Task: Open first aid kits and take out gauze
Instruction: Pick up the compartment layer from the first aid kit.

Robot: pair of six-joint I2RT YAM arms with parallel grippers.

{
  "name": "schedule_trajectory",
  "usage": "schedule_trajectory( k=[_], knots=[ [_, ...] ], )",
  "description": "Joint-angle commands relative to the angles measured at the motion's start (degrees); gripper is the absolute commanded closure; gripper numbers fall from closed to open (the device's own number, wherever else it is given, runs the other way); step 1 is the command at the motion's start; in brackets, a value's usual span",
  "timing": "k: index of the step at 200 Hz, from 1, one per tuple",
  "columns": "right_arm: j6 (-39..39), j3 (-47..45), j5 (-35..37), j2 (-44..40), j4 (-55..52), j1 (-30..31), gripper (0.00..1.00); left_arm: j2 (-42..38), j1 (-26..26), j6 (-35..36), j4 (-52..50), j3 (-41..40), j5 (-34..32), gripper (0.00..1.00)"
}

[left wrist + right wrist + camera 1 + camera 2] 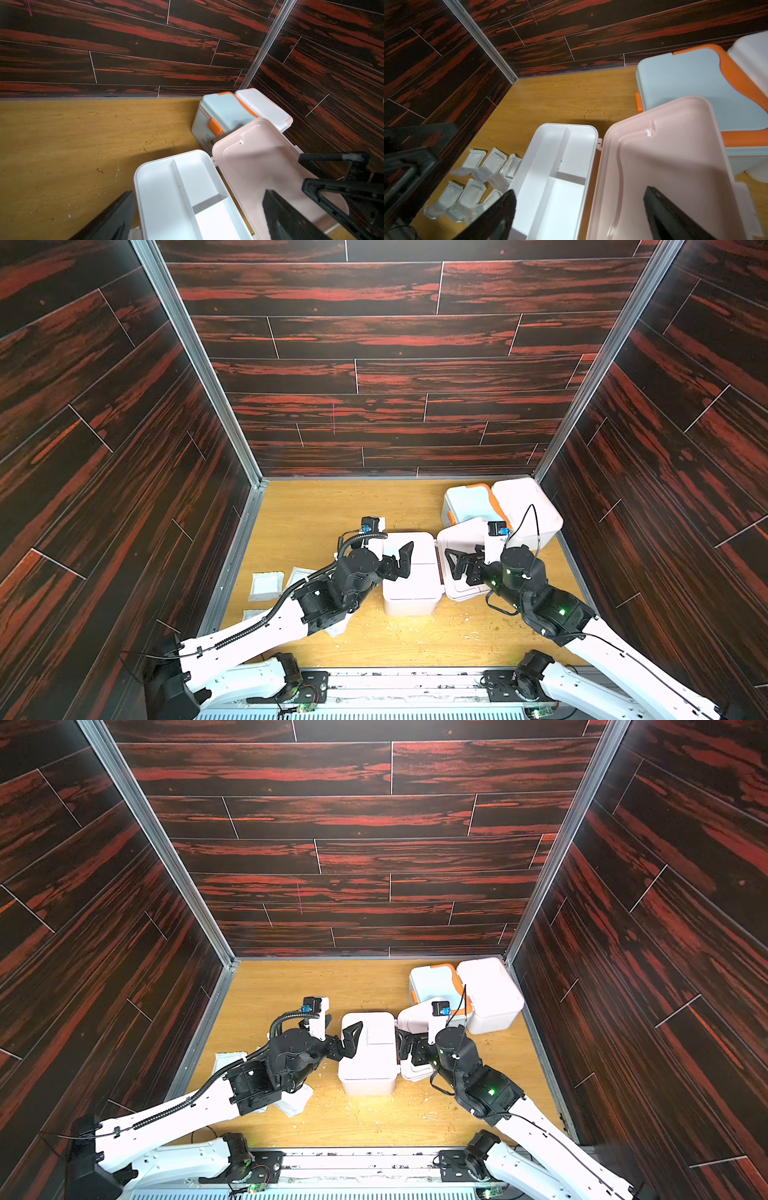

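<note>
Two wide-open grippers in a top view: your left gripper (402, 562) over the open kit (415, 593), right gripper (457, 568) over its lid (461, 537), gauze (266, 585) at 9 o'clock. Left wrist: blue kit (226, 112) beside lid. Right wrist: gauze beside open kit.

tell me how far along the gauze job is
Done: one pinkish kit stands open, its white tray bare, and gauze packets lie on the table beside it. In hand: nothing; the left gripper and right gripper hover open over that kit. Left: the blue-lidded kit with the orange latch and the pale kit beside it both look shut.
</note>
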Motion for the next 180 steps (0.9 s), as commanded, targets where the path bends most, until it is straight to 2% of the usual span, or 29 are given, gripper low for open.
schedule_trajectory(
  k=[1,38,122,180],
  knots=[
    [-1.3,2.4,-6.9,1.0,-1.6,0.2,0.01,-1.7,0.4,1.8,1.3,-1.1,2.4,0.0],
    [-1.1,1.7,-15.6,2.4,3.3,0.3,0.01,-3.9,0.5,-0.1,1.3,-3.1,4.1,0.0],
    [3.1,16.1,-16.5,23.4,-5.5,0.7,0.18,-14.4,0.7,-6.6,-1.0,-12.1,2.8,0.0],
    [5.4,28.0,-3.1,37.9,-17.2,7.0,0.2,-18.4,1.0,-8.4,-3.6,-15.5,1.1,0.0]
  ],
)
